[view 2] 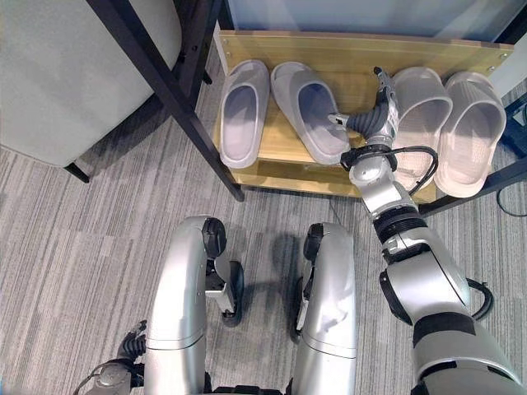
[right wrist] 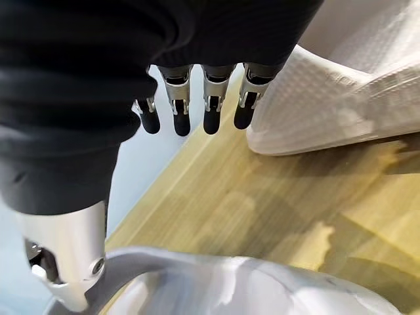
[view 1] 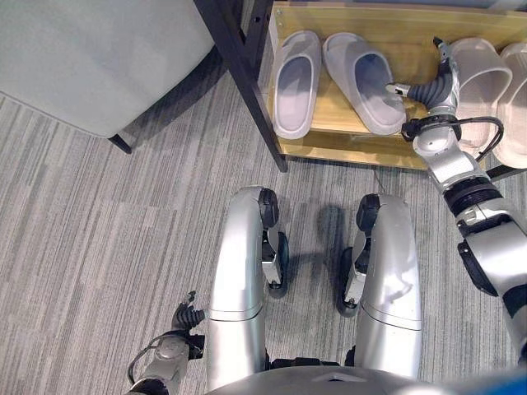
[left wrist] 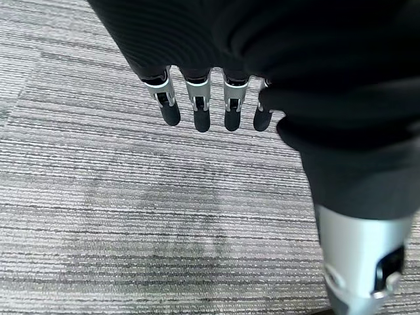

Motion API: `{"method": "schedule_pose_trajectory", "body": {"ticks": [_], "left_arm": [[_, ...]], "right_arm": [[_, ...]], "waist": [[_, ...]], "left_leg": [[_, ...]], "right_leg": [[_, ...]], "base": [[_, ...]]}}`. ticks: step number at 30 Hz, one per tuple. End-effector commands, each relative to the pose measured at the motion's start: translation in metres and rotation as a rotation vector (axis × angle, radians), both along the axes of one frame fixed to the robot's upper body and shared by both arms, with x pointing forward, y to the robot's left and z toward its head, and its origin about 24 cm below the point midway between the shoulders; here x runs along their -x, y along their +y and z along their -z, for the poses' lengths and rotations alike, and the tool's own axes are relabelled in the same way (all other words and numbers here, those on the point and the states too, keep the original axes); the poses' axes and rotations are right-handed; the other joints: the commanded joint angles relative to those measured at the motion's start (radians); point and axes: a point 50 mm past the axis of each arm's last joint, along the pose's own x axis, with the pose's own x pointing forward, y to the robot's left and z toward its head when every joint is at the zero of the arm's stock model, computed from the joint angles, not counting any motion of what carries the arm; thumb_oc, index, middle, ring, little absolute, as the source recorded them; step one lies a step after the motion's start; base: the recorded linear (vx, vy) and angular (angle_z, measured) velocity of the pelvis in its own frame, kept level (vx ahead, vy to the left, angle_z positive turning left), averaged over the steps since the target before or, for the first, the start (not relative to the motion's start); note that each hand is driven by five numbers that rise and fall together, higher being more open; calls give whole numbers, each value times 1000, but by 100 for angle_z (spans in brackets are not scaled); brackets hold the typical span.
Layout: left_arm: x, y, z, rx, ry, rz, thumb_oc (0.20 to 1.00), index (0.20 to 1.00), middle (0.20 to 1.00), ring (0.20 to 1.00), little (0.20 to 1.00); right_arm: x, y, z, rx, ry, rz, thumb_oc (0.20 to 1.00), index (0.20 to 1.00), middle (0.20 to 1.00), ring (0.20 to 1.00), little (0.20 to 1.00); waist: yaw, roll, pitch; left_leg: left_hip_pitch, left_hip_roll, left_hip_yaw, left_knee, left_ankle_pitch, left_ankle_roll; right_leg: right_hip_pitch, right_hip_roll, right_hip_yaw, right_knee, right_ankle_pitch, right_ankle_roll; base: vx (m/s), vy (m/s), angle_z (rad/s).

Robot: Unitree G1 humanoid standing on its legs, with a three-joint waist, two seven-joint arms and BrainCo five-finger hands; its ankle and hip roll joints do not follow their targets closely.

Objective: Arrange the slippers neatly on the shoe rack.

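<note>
1. The right hand reaches over the wooden shelf of the shoe rack, in the gap between the two pairs of slippers. Its fingers are straight and released, holding nothing, with the thumb stretched left toward the nearest grey slipper.
2. Just left of that hand lies the right grey slipper, angled so its toe points far-left and its heel sits near the shelf's front edge. From the right wrist view the thumb seems to rest at this slipper's rim, though actual contact is hard to confirm.
3. Further left is the left grey slipper, lying straight, its far end close beside the angled one and the two drawing apart toward the near edge.
4. Just right of the hand sits a beige slipper, and the fingertips are close beside its side wall. The second beige slipper lies against it on the right, the pair roughly parallel.
5. A dark frame post of the rack crosses the shelf's left end, with a light grey panel beyond it.
6. The left hand hangs low at the near left over the grey striped carpet, fingers straight and empty.
</note>
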Motion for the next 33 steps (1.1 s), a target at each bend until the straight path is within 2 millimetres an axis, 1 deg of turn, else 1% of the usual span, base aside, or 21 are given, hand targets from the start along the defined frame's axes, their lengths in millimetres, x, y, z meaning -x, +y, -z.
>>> {"method": "schedule_pose_trajectory", "body": {"ticks": [1,5,6,7,9,11,14,17,18,20,22,24,25,26,28,29,30,33], "left_arm": [[18,0,2,-1,21,16,1000,1000,1000,1000,1000],[21,0,4,4,31,3,1000,1000,1000,1000,1000],[21,0,4,4,31,3,1000,1000,1000,1000,1000],[23,1,4,6,39,-8,1000,1000,1000,1000,1000],[24,4,4,5,44,-13,1000,1000,1000,1000,1000],[24,4,4,5,44,-16,1000,1000,1000,1000,1000],[28,6,6,-4,62,-27,1000,1000,1000,1000,1000],[27,7,5,-5,59,-29,1000,1000,1000,1000,1000],[27,7,6,-12,65,-26,1000,1000,1000,1000,1000],[24,8,5,-18,57,-26,1000,1000,1000,1000,1000],[25,8,6,-35,71,-24,1000,1000,1000,1000,1000],[25,9,7,-47,76,-21,1000,1000,1000,1000,1000],[25,8,8,-45,87,-22,1000,1000,1000,1000,1000],[25,8,8,-47,85,-21,1000,1000,1000,1000,1000],[22,8,7,-53,79,-14,1000,1000,1000,1000,1000],[13,3,7,-45,67,-23,1000,1000,1000,1000,1000],[1,0,6,-47,58,-21,1000,1000,1000,1000,1000],[0,0,7,-55,67,-41,1000,1000,1000,1000,1000]], "right_arm": [[8,12,-38,85,-162,-93,1000,1000,1000,1000,1000],[9,16,-24,73,-122,-117,1000,1000,1000,1000,1000],[9,16,-23,72,-122,-117,1000,1000,1000,1000,1000],[9,20,-14,47,-96,-135,1000,1000,1000,1000,1000],[10,22,-9,73,-79,-146,1000,1000,1000,1000,1000],[11,25,-7,92,-79,-156,1000,1000,1000,1000,1000],[11,41,9,80,-36,-205,1000,1000,1000,1000,1000],[11,43,10,72,-31,-212,1000,1000,1000,1000,1000],[12,52,17,56,-16,-241,1000,1000,1000,1000,1000],[12,57,21,80,-10,-235,1000,1000,1000,1000,1000],[14,69,31,49,0,-258,1000,1000,1000,1000,1000],[16,76,32,37,-9,-272,1000,1000,1000,1000,1000],[19,84,36,31,-10,-291,1000,1000,1000,1000,1000],[20,86,37,26,-9,-294,1000,1000,1000,1000,1000],[21,91,43,0,3,-299,1000,1000,1000,1000,1000],[26,99,45,-9,-4,-332,1000,1000,1000,1000,1000],[28,103,49,-10,8,-341,1000,1000,1000,1000,1000],[29,105,51,-17,10,-342,1000,1000,1000,1000,1000]], "waist": [[27,6,-20],[21,7,-21],[21,7,-22],[17,7,-21],[12,9,-29],[11,9,-27],[11,13,-38],[11,14,-37],[9,16,-43],[8,16,-47],[4,18,-51],[3,20,-49],[2,21,-48],[0,22,-50],[0,24,-49],[-8,21,-50],[-17,17,-51],[-21,17,-54]], "left_leg": [[24,-52,-87,116,-114,-1],[24,-51,-93,132,-114,-3],[24,-51,-94,133,-114,-4],[24,-52,-98,138,-111,-6],[24,-54,-102,139,-100,-12],[24,-55,-104,146,-102,-15],[24,-58,-113,170,-96,-22],[24,-58,-113,170,-93,-23],[24,-60,-113,170,-95,-23],[24,-61,-114,171,-91,-24],[24,-62,-115,175,-86,-22],[24,-59,-114,180,-83,-23],[24,-60,-116,183,-84,-23],[24,-60,-115,183,-80,-24],[25,-60,-116,187,-81,-23],[25,-58,-118,192,-81,-22],[25,-57,-119,200,-81,-21],[25,-61,-125,210,-79,-21]], "right_leg": [[15,5,116,42,153,-8],[14,6,117,57,144,-10],[14,6,116,57,144,-11],[20,6,113,64,144,-7],[26,1,104,63,146,-7],[25,3,106,70,146,-5],[27,3,96,91,148,-1],[28,2,95,91,152,0],[28,9,100,94,154,3],[27,8,99,95,152,2],[31,10,95,99,152,2],[32,10,93,101,159,5],[30,13,93,104,158,6],[28,13,92,104,157,4],[27,16,92,108,156,3],[27,19,89,111,154,2],[25,19,87,118,157,5],[26,22,87,128,158,7]], "base": [[0,0,0],[0,0,0],[-28,-31,-2],[-20,-31,0],[-24,-40,2],[-9,-16,0],[3,-13,0],[0,0,0],[16,-30,0],[14,-41,0],[10,-19,0],[4,-18,-3],[6,-15,-5],[0,-23,-5],[-3,-28,-5],[5,-35,-1],[4,-37,-2],[6,-25,-5]]}}
